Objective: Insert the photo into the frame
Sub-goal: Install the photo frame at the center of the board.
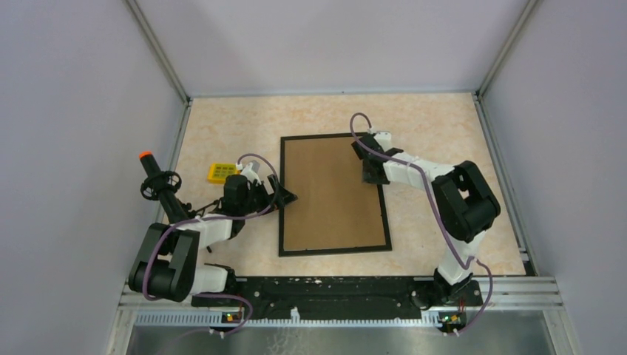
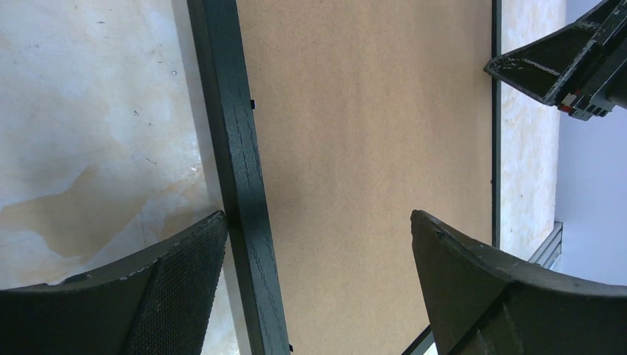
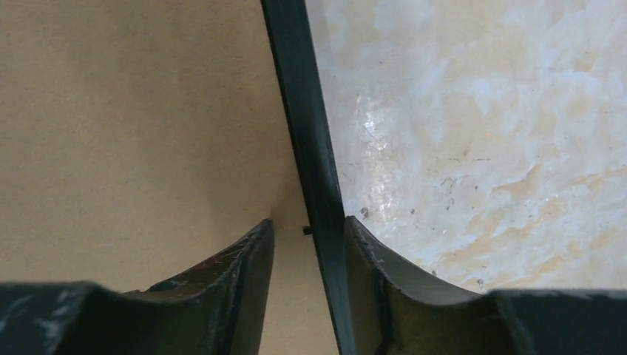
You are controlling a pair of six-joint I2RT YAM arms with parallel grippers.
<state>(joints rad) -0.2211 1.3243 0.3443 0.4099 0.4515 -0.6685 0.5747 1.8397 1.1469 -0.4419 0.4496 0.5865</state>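
Note:
The black frame (image 1: 282,196) lies flat mid-table, filled by a plain brown cardboard sheet (image 1: 333,192). The photo is out of view. My left gripper (image 1: 285,198) is wide open at the frame's left bar (image 2: 240,148). In the left wrist view the gripper (image 2: 318,214) has one finger outside that bar and the other over the cardboard (image 2: 370,111). My right gripper (image 1: 372,177) is at the frame's right bar (image 3: 299,96). In the right wrist view the gripper (image 3: 308,222) straddles that bar, narrowly open. Its outer finger touches the bar. Its inner finger rests on the cardboard (image 3: 133,111), a small gap from the bar.
A small yellow block (image 1: 219,172) lies left of the frame beside my left arm. A black stand with an orange tip (image 1: 151,174) stands by the left wall. The right gripper's body (image 2: 569,66) shows in the left wrist view. Walls enclose the table on three sides.

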